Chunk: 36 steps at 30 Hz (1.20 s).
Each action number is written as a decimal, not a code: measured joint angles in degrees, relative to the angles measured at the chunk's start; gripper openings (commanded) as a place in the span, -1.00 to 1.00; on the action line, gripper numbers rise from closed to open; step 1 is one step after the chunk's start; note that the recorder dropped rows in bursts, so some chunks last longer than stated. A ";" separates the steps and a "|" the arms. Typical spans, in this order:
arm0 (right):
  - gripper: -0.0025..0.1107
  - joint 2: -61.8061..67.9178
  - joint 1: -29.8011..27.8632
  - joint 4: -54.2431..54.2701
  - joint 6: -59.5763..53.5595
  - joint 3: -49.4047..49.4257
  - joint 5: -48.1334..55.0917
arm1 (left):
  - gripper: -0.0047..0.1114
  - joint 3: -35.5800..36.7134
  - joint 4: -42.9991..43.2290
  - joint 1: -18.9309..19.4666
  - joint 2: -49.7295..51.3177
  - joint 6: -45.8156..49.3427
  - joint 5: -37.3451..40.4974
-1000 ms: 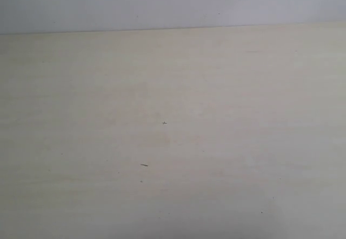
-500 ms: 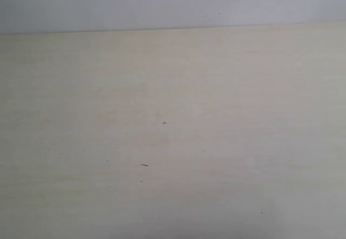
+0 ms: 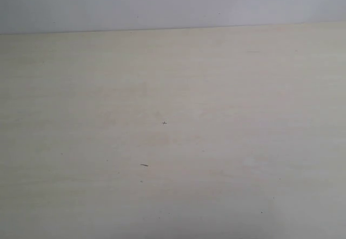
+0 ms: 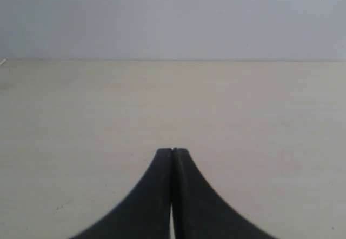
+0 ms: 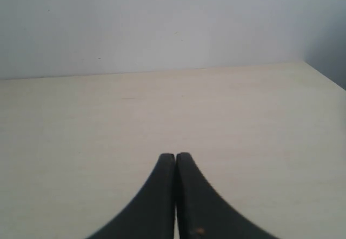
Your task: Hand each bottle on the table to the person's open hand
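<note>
The pale beige table [image 3: 173,141] fills the exterior view, bare except for a few tiny dark specks. No bottles and no person's open hand show in any view. Neither arm appears in the exterior view. In the left wrist view my left gripper [image 4: 172,151] is shut, its black fingers pressed together over bare table [image 4: 81,114]. In the right wrist view my right gripper [image 5: 175,155] is shut too, with nothing between its fingers, above the table [image 5: 259,120].
A plain grey-white wall [image 3: 173,4] rises behind the table's far edge. The table's corner and side edge [image 5: 319,74] show in the right wrist view, with a darker wall beyond.
</note>
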 measured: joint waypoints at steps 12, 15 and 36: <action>-0.96 0.00 0.00 0.00 0.00 0.00 0.00 | -0.92 0.00 -0.19 0.00 0.00 0.00 3.33; -0.96 0.00 0.00 0.00 0.00 0.00 0.00 | -0.92 0.00 -0.19 0.00 0.00 0.00 3.55; -0.96 0.00 0.00 0.00 0.00 0.00 0.00 | -0.92 0.00 -0.19 0.00 0.00 0.00 3.91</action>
